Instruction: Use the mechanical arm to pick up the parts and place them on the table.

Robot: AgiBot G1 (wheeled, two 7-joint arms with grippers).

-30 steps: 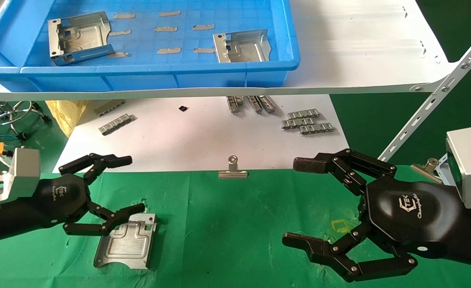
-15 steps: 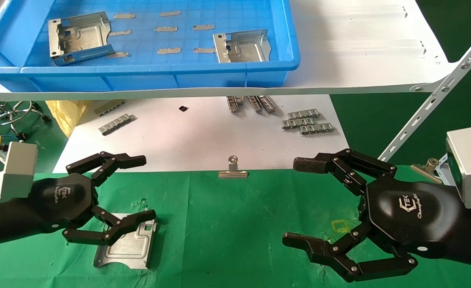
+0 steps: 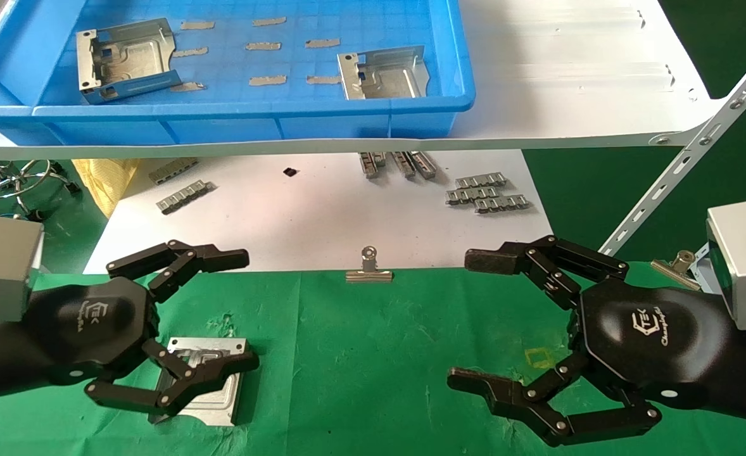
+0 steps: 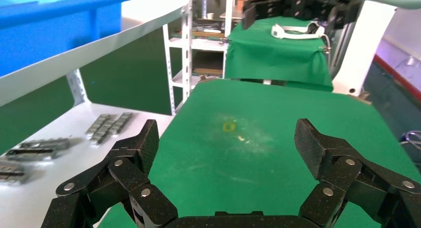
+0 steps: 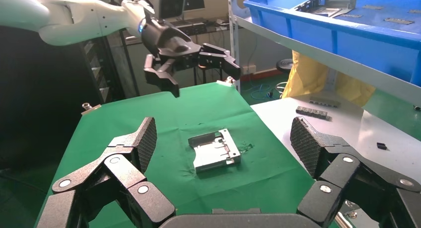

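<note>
The left gripper (image 3: 221, 310), fingers spread, has risen clear of the part (image 3: 205, 386) now resting on the table (image 3: 360, 354), so placement is complete; the right gripper (image 3: 474, 323) hovers open.

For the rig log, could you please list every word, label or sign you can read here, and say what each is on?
"TEK": white logo on the left gripper palm, with a script line under it too small to read.
"TEK": same logo on the right gripper palm; the script below is not clearly readable.
Nothing readable on the parts, blue bin or table.
</note>
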